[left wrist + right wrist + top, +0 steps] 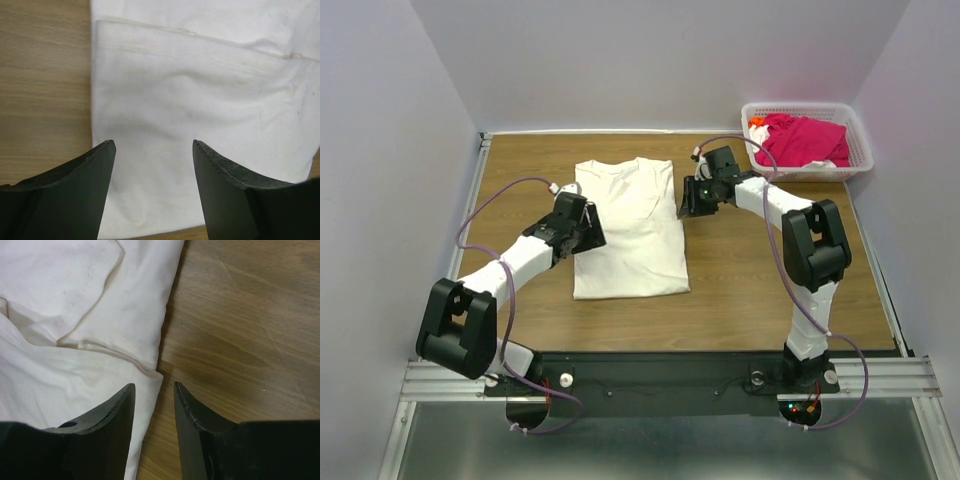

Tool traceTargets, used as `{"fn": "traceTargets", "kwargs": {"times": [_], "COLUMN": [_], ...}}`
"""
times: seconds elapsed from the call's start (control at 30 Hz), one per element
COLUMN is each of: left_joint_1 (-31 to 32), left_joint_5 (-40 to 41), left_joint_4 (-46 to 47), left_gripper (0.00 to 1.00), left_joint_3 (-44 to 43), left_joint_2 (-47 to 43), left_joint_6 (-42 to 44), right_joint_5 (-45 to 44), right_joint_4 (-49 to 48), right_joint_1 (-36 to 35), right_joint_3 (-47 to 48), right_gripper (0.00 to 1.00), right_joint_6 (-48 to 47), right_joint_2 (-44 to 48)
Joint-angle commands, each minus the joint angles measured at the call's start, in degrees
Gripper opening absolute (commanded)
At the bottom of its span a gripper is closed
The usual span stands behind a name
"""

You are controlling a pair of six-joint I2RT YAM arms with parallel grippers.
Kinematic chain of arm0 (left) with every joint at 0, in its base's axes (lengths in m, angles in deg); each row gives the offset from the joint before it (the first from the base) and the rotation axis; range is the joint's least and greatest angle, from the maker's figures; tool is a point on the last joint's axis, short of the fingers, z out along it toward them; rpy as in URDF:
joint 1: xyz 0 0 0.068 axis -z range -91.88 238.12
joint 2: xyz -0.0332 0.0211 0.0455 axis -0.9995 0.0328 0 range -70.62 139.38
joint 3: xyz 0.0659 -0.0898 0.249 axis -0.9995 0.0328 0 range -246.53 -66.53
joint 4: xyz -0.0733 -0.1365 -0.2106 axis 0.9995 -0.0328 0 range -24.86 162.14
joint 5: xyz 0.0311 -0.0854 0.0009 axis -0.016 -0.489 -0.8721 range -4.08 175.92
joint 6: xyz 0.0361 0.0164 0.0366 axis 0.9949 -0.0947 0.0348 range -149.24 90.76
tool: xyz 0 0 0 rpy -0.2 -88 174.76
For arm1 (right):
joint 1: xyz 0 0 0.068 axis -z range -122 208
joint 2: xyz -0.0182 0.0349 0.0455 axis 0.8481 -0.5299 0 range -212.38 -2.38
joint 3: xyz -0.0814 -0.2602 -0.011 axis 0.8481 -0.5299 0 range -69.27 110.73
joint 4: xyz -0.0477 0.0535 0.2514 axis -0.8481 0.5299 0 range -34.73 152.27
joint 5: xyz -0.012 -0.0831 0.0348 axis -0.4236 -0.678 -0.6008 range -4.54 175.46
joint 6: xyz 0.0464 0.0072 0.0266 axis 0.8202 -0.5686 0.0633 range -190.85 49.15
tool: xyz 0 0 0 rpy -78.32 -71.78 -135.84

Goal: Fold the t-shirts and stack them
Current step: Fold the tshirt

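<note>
Left jaws wide, right jaws narrower, both empty over the off-white t-shirt point(630, 240); only overhead shows the pink t-shirt point(805, 140), seemingly bunched in the basket point(820, 172).

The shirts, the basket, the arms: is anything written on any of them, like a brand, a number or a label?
No text can be read in any view.
White shirt: plain cloth, no print or tag showing.
Pink shirt: crumpled in the basket, no print in view.
Basket: no label seen.
Left arm and right arm: no lettering visible.
Table: bare wood grain, no marks.
</note>
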Motion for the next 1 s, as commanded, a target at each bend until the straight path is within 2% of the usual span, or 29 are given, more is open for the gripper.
{"fn": "traceTargets", "kwargs": {"times": [0.0, 0.13, 0.5, 0.73, 0.97], "left_joint_1": [5.80, 8.80, 9.06, 8.98, 9.06], "left_joint_5": [3.42, 2.63, 2.62, 3.59, 4.12], "left_joint_4": [-0.70, 0.18, 0.71, -0.08, -0.70], "left_gripper": [0.74, 0.74, 0.73, 0.73, 0.73], "left_joint_3": [-2.96, -2.53, 3.27, 4.94, 6.26], "left_joint_2": [-1.62, 0.14, 0.67, 0.76, 1.90], "left_joint_6": [3.92, 4.10, -0.47, -0.38, -0.74], "right_joint_5": [3.87, 6.43, 6.88, 6.44, 6.52], "right_joint_4": [-1.23, -1.23, -1.32, -1.23, -1.23], "right_joint_1": [-0.40, -0.49, -0.41, -0.49, -0.49], "right_joint_3": [-0.26, 0.09, 1.40, 2.98, 6.06], "right_gripper": [0.42, 0.39, 0.36, 0.13, 0.06], "right_joint_6": [-0.73, -0.55, -0.20, -0.29, -2.75], "right_joint_2": [-0.77, -2.18, -5.52, -3.51, -3.76]}}
